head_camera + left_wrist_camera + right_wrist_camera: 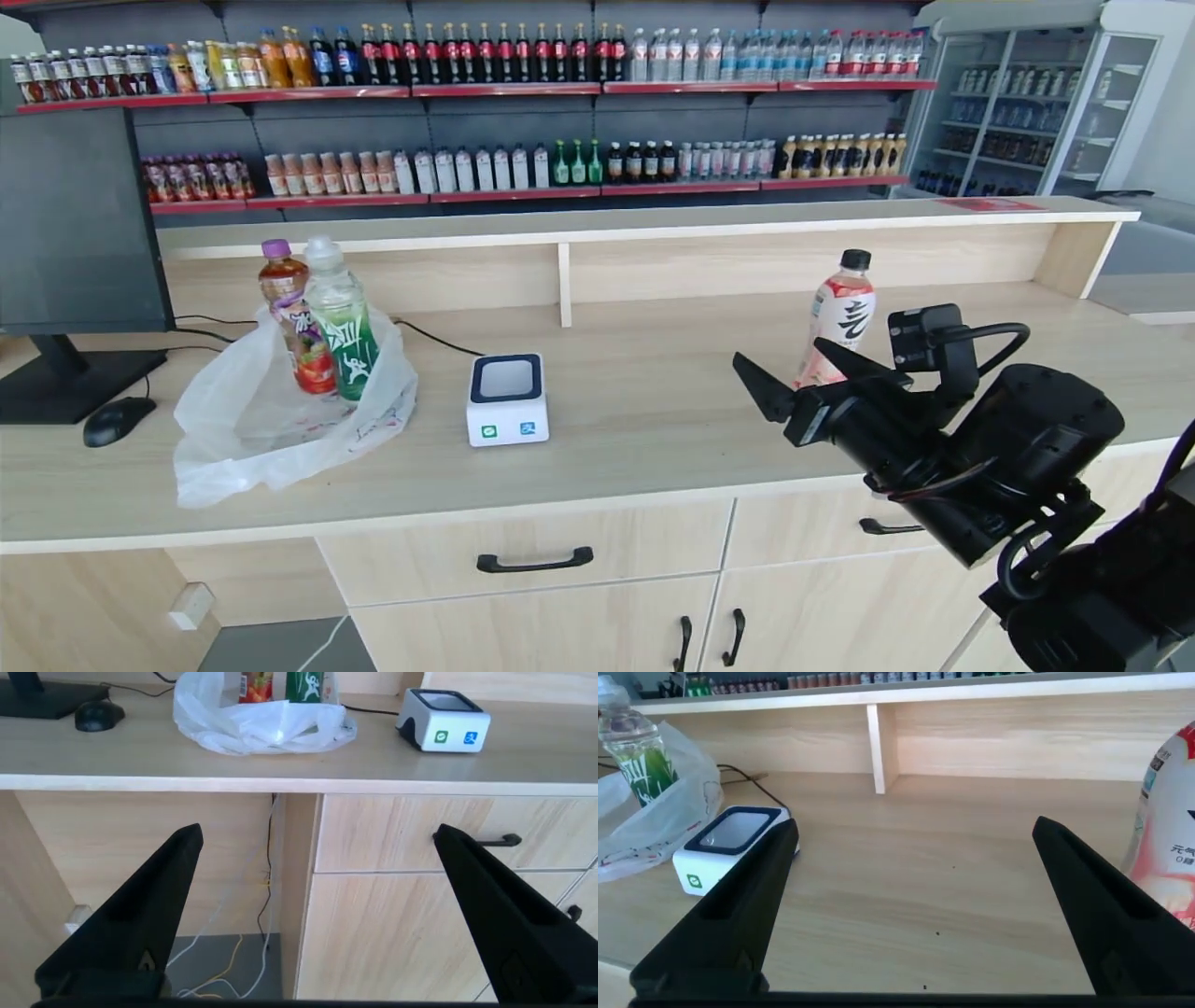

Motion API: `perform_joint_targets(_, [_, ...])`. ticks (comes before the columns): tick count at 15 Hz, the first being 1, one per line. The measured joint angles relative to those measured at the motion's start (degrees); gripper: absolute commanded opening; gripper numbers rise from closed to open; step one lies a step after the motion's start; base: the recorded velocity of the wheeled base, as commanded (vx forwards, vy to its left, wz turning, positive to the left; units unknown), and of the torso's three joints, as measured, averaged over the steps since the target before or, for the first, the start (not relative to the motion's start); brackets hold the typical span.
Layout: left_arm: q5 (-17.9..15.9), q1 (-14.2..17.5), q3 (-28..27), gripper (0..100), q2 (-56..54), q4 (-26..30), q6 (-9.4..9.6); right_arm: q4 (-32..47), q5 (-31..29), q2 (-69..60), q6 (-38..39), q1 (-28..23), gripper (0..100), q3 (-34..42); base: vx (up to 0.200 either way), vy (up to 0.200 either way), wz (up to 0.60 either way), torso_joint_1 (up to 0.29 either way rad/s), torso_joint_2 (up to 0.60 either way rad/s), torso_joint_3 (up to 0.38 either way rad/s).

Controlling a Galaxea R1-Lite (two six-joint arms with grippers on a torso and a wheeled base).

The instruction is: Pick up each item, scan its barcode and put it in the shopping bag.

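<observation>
**Counter:** long pale wood-grain counter (653, 401) with a raised back ledge; drawers and cupboard doors with black handles (534, 561) below.

**Shopping bag:** thin white plastic shopping bag (271, 429), slumped open on the counter's left part, near the scanner.

**Bagged items:** purple-capped bottle with a red fruit label (297, 322) and clear bottle with a green label (342, 322). Both are upright and touching, and appear to stand inside the bag, though its folds hide their bases.

**Scanner:** small white box scanner with a dark-framed window on top (507, 399), mid-counter, cabled to the rear.

**Remaining item:** pink-and-white labelled bottle with a black cap (838, 317), upright on the counter's right part, well apart from the bag.

**Right gripper** (778, 353): black fingers spread wide and holding nothing, low over the counter. The pink bottle stands just beside one finger, outside the gap.

**Left gripper** (318, 835): fingers wide apart, nothing held, below counter level and facing the cupboard fronts.

**Other:** dark monitor (79, 224) and black mouse (119, 420) at far left; red shelves of drinks (504, 90) behind.
</observation>
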Motion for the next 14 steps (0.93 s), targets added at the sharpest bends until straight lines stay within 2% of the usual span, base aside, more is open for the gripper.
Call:
perform_joint_targets(11, [0.0, 0.0, 0.0, 100, 0.0, 0.02, -0.02, -0.05, -0.07, 0.85, -0.22, 0.24, 100, 2.05, 0.0, -0.2, 0.0, 0.002, 0.0, 0.003])
perform_joint_targets(14, [-0.02, 0.0, 0.0, 100, 0.0, -0.06, 0.02, 0.0, -0.07, 0.9, -0.24, 0.66, 100, 2.21, 0.0, 0.0, 0.0, 0.0, 0.0, 0.0])
